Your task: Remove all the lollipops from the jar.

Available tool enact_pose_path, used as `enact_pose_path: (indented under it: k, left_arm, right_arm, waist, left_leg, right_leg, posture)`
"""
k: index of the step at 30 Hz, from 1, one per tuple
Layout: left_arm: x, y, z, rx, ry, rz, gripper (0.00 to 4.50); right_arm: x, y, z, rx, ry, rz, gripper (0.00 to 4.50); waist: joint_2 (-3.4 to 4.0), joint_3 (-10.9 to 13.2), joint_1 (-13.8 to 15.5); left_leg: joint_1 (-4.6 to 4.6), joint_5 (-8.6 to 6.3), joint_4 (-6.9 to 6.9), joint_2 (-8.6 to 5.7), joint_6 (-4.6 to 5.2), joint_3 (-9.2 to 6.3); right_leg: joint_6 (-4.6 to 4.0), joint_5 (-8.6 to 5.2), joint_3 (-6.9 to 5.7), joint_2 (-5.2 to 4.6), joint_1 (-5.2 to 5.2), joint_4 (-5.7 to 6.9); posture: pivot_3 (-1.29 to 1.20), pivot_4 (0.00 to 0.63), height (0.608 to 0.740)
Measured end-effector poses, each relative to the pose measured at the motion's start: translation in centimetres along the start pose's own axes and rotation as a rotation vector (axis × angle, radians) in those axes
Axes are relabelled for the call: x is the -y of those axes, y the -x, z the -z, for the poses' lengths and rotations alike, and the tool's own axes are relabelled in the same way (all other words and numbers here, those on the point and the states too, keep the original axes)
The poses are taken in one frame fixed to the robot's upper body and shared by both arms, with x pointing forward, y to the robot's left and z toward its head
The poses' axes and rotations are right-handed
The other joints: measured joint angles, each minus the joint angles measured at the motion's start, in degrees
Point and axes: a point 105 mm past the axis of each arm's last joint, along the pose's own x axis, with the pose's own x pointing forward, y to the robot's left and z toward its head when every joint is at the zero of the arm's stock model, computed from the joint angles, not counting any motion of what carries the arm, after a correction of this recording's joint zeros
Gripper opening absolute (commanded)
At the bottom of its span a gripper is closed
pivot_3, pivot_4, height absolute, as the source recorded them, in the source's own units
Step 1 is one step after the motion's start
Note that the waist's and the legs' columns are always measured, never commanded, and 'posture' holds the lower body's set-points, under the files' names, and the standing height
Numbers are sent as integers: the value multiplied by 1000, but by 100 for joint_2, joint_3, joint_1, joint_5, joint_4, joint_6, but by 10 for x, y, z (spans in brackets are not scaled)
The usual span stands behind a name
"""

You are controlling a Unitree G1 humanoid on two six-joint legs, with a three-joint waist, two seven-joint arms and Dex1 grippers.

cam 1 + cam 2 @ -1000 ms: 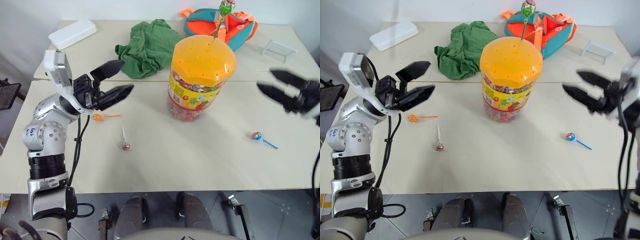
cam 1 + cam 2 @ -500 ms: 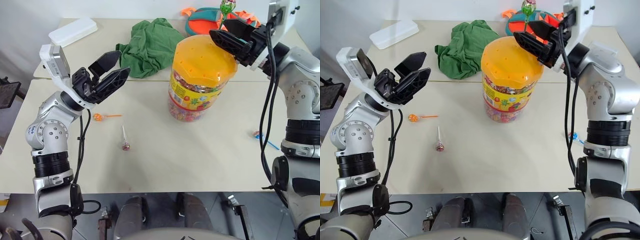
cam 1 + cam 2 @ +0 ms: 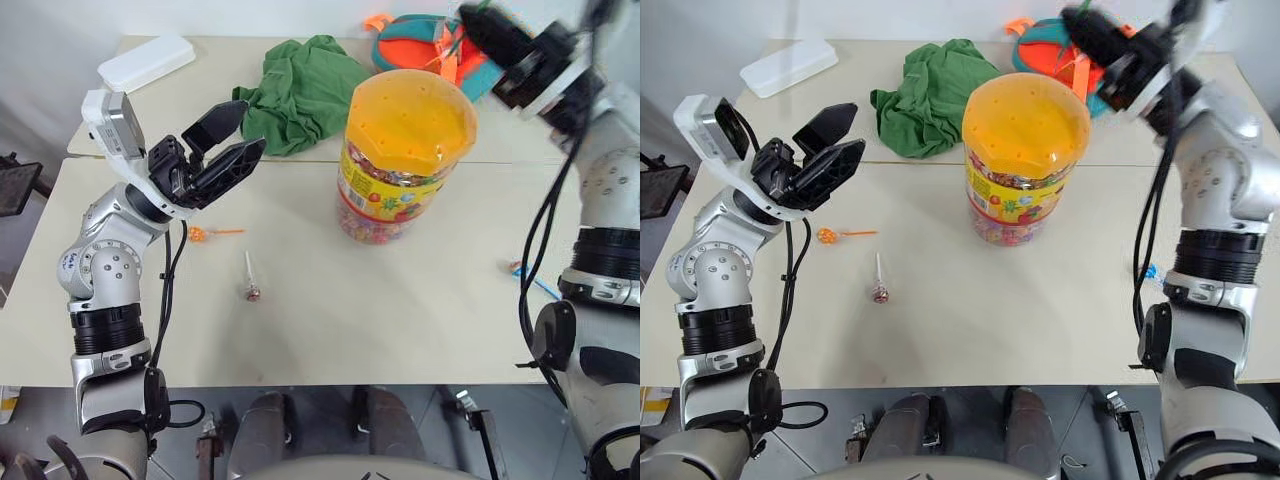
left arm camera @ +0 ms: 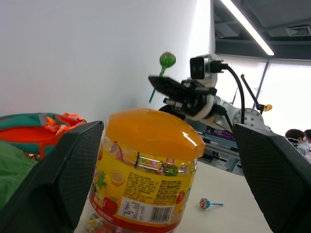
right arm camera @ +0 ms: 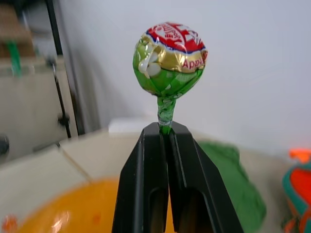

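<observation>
Altogether four lollipops show: a green-wrapped lollipop [image 5: 169,59] is pinched by its stick between the closed fingers of the right pincer [image 5: 166,128], raised above and behind the jar's lid, clear of it; an orange lollipop [image 3: 197,234] lies on the bench toward its left edge; a dark-headed lollipop with a white stick [image 3: 250,291] lies nearer the front edge, a little to the right of the orange one; and a blue-stick lollipop [image 4: 205,203] lies near the right edge, partly hidden behind the right arm in the head views. One jar [image 3: 402,155] stands upright about the middle of the bench, its perforated orange lid on, loose wrapped sweets showing through its clear wall above and below the yellow label. The left pincer [image 3: 232,150] hangs above the left part of the bench with its fingers wide apart and nothing between them, pointing toward the jar and well apart from it. Behind the jar a crumpled green cloth [image 3: 299,93] lies just behind the seam toward the back of the bench, a teal-and-orange bag [image 3: 1045,40] rests near the back edge with the right pincer in front of part of it, and a white flat box [image 3: 145,65] sits at the back left corner.
</observation>
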Motion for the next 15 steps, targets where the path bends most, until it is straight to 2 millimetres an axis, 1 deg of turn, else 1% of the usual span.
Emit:
enact_pose_path:
  k: [2, 4, 5, 6, 7, 8, 10, 11, 12, 13, 15]
  left_arm:
    - [4, -1, 6, -61, -41, 39, 4500]
    - [7, -2, 14, -135, -81, 80, 4500]
    - [12, -3, 23, -206, -107, 128, 4500]
    - [15, 0, 30, -258, -123, 156, 4500]
    - [18, 5, 38, -322, -140, 183, 4500]
    - [20, 9, 43, -362, -148, 200, 4500]
    - [25, 12, 54, -415, -150, 248, 4500]
    - [29, 12, 58, -429, -143, 278, 4500]
    - [33, 15, 61, -443, -135, 302, 4500]
    - [34, 19, 63, -459, -127, 306, 4500]
    - [35, 23, 65, -469, -124, 313, 4500]
  right_arm:
    - [13, 14, -16, -14, 60, 37, 23]
    - [30, 37, -18, -118, 139, 105, 23]
    - [43, 62, -9, -286, 231, 149, 23]
    - [55, 86, 4, -426, 267, 199, 23]
    - [66, 116, 20, -595, 292, 256, 23]
    - [73, 138, 36, -706, 288, 290, 23]
    - [76, 175, 65, -891, 283, 313, 23]
    - [75, 194, 76, -978, 298, 307, 23]
    - [73, 220, 88, -1089, 313, 302, 23]
    - [73, 240, 97, -1159, 304, 307, 23]
    - [70, 266, 110, -1231, 290, 311, 23]
  waist:
    - [0, 0, 17]
    - [0, 0, 25]
    - [0, 0, 62]
    - [-2, -1, 73]
    - [-1, -1, 74]
    - [-1, -1, 58]
    - [3, 1, -7]
    - [4, 1, -22]
    - [5, 1, -30]
    - [5, 1, -50]
    - [6, 1, -69]
  left_leg:
    - [0, -1, 0, -1, 1, -1]
    - [0, -1, -4, -1, 2, 4]
    - [-1, -2, -8, -2, 3, 5]
    - [2, -7, -8, 0, 6, 8]
    - [2, -9, -10, 0, 7, 16]
    - [2, -9, -10, 0, 8, 26]
    - [3, -8, -6, 2, 8, 39]
    - [4, -7, -6, 4, 7, 39]
    - [9, -7, -7, 6, 7, 40]
    - [14, -8, -7, 8, 7, 43]
    - [14, -7, -3, 8, 7, 47]
  right_leg:
    - [0, 0, -1, 0, 2, -5]
    - [0, 0, -1, 1, 5, -20]
    - [0, 0, -1, 1, 6, -26]
    - [0, 0, -1, 2, 7, -29]
    - [1, 0, 0, 2, 6, -35]
    - [1, 0, 3, 1, 5, -38]
    - [0, 0, 10, 1, 2, -38]
    - [0, 0, 10, 1, 1, -36]
    - [0, 0, 10, 2, 2, -31]
    - [0, 0, 12, 2, 2, -27]
    - [0, 0, 17, 2, 3, -29]
  posture:
    - [0, 150, 740]
    - [0, 150, 740]
    - [0, 150, 740]
    - [0, 150, 740]
    - [0, 150, 740]
    - [0, 150, 740]
    - [0, 150, 740]
    - [0, 150, 740]
    - [0, 150, 740]
    - [0, 150, 740]
    - [0, 150, 740]
